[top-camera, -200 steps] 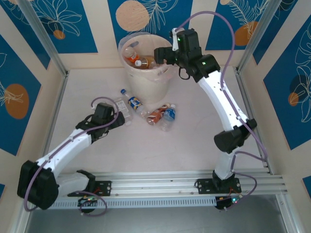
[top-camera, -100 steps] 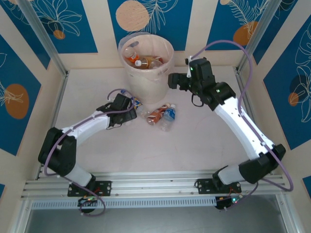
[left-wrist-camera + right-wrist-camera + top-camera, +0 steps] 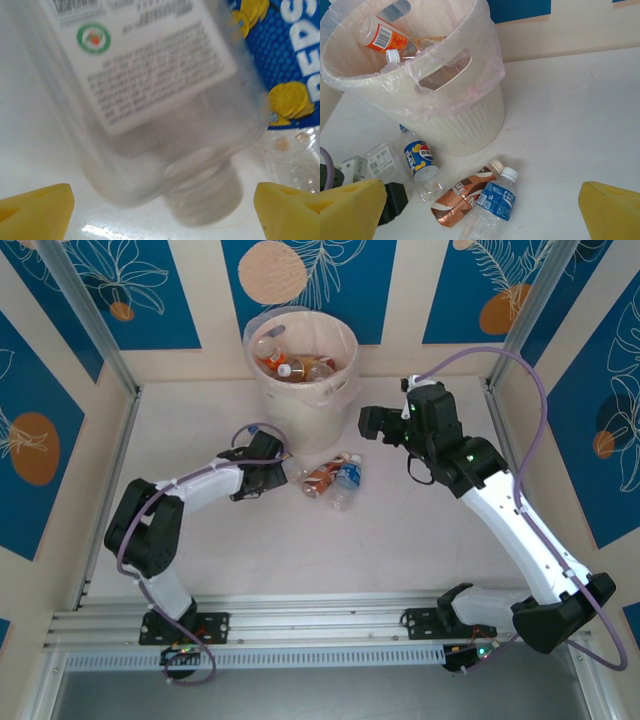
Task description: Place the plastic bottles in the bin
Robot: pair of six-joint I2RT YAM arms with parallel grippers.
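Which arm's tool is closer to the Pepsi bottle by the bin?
Left. The left tool is right beside the Pepsi bottle, straddling the clear bottle next to it; the right tool hangs farther off to the right.

the top view looks down from high behind the near edge over the whole table (image 3: 400,530). the right wrist view faces left, sharing the bin (image 3: 470,125) with it; the left wrist view sits very close on a clear bottle (image 3: 150,125).

One bin (image 3: 465,125). Four plastic bottles lie on the surface (image 3: 570,125): one clear bottle (image 3: 382,159), one Pepsi bottle (image 3: 420,160), one brown bottle (image 3: 462,195) and one blue bottle (image 3: 497,200). At least two more are inside the bin.
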